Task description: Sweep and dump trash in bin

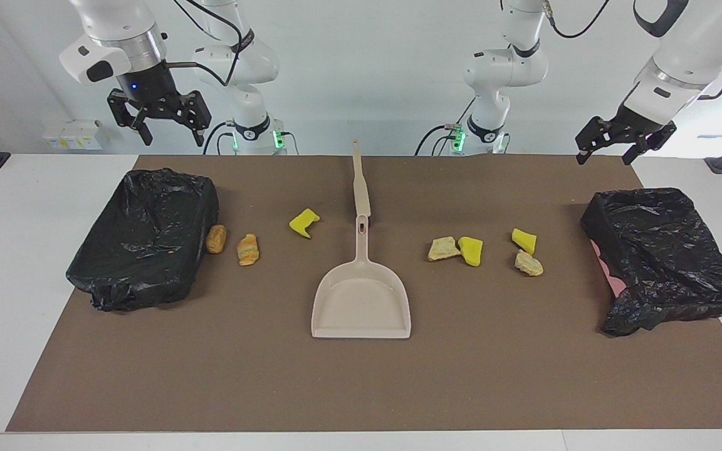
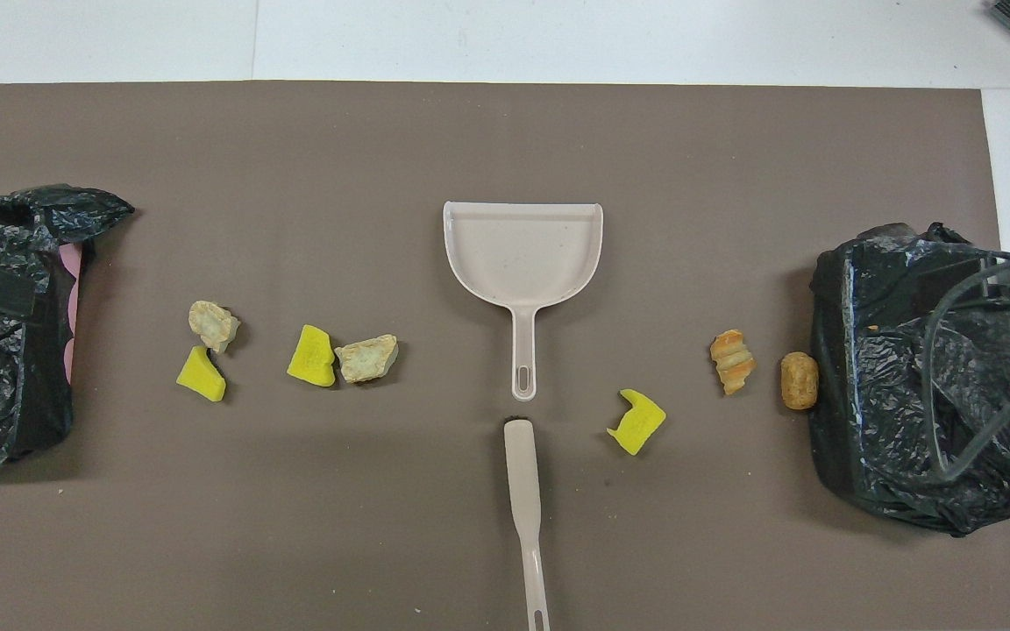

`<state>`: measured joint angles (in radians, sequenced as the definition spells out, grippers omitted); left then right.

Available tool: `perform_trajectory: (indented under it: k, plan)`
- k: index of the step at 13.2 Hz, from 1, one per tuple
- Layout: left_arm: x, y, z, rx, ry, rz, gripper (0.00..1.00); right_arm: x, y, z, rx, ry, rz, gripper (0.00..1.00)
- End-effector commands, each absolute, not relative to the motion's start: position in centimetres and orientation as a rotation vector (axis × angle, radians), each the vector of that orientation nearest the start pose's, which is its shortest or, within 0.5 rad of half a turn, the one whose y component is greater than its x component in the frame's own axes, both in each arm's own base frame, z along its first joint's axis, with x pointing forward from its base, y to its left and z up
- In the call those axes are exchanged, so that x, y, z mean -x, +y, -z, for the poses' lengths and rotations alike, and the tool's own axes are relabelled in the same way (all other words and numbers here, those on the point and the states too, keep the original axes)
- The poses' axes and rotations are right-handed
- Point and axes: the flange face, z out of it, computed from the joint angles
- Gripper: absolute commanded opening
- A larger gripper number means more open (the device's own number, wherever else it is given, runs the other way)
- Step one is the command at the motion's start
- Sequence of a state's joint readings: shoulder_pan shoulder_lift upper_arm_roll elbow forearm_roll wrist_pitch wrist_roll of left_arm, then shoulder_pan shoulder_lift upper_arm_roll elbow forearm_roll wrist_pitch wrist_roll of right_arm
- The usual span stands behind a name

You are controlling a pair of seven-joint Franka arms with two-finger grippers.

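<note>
I read this as the very start: nothing has been swept and nothing dumped. All seven scraps lie loose on the brown mat [image 1: 361, 388] that covers the tabletop [image 1: 16, 250].

Toward the left arm's end sit four of them: a beige lump [image 1: 443, 248] touching a yellow sponge wedge [image 1: 471, 250], then a second yellow wedge [image 1: 524, 240] just beside a second beige lump [image 1: 528, 264]. Toward the right arm's end sit three: a notched yellow wedge [image 1: 304, 223], a croissant-like piece [image 1: 248, 249], and a round bread-like piece [image 1: 215, 238] right against the bin.

There are two bins lined with black bags, one at the right arm's end [image 1: 145, 238] and one at the left arm's end [image 1: 662, 257]. I cannot see any scrap inside either.

The dustpan [image 1: 361, 300] lies flat mid-mat and empty, its handle pointing toward the robots. The brush [image 1: 361, 188] lies in line with that handle, nearer to the robots, untouched.

My right gripper [image 1: 167, 128] hangs high above its bin, fingers spread and empty. My left gripper [image 1: 621, 144] hangs high over its bin, fingers likewise apart, holding nothing.

Still to do, in my judgement: pick up brush and pan, gather every scrap, tip the pan into a bin.
</note>
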<state>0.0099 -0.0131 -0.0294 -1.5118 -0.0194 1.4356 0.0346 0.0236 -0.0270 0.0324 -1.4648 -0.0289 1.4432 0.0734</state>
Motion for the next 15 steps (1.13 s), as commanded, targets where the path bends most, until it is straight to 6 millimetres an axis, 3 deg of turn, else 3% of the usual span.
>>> perform_trajectory:
  k: [1,11,15]
  plan:
    - [-53.1,-1.5,-66.2,3.144,0.115,-0.092,1.0,-52.6,2.4,-68.0,3.166,-0.002,0.007,1.0]
    - [-52.3,-2.7,-65.3,3.142,0.151,-0.099,1.0,-52.7,1.9,-67.9,3.165,0.027,0.009,1.0]
    - [-51.8,-5.2,-63.4,3.135,0.227,-0.133,1.0,-52.7,1.8,-67.9,3.165,0.029,0.009,1.0]
